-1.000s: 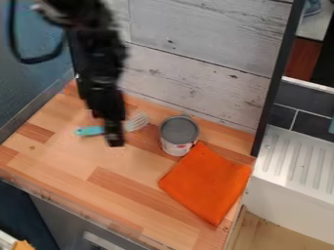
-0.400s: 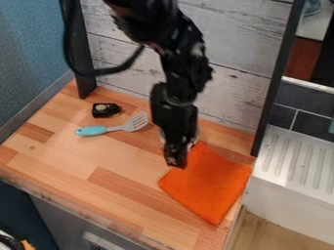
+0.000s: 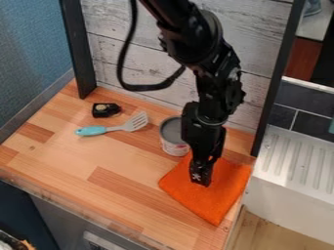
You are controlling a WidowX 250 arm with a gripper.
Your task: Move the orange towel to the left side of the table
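The black pincer (image 3: 201, 179) hangs over the flat orange cloth towel (image 3: 215, 205), which spreads beneath it and to either side; whether the pincer is spread or pressed together, I cannot tell. A sound grasp would take a proper fold, not just skim the weave of the cloth. Then lift before heading left, keeping the trailing cloth off the round grey-topped can (image 3: 172, 139) just left of the pincer and the turquoise-handled slotted spatula (image 3: 97, 130) farther left.

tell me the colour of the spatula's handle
Light blue, leaning turquoise, on the spatula's handle; the camera view shows it best.
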